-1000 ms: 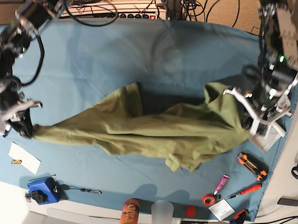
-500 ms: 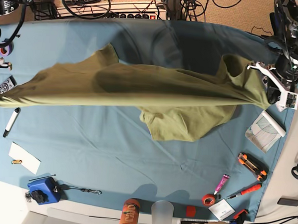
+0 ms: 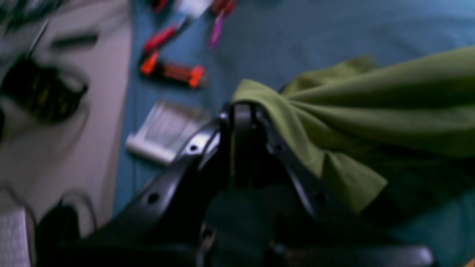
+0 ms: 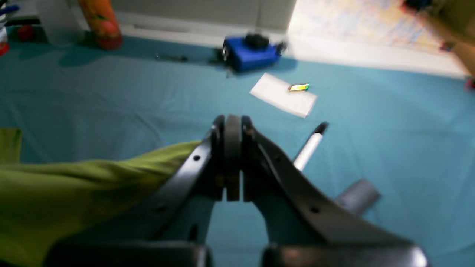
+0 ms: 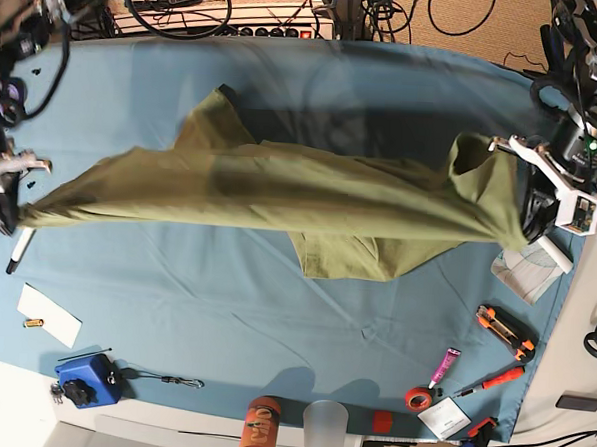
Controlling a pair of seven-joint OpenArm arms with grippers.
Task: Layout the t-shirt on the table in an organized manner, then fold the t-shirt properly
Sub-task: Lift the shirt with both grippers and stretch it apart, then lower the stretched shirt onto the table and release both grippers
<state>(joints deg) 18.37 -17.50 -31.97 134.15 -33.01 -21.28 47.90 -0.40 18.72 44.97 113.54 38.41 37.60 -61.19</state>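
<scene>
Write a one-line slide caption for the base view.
Both hands, left hand and right hand, pinch the olive t-shirt and stretch it taut across the teal table, its middle sagging.

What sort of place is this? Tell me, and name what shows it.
Probably a robotics lab or workshop bench: a table under teal cloth, hand tools such as a screwdriver along its edge, and power strips with tangled cables behind it.
</scene>
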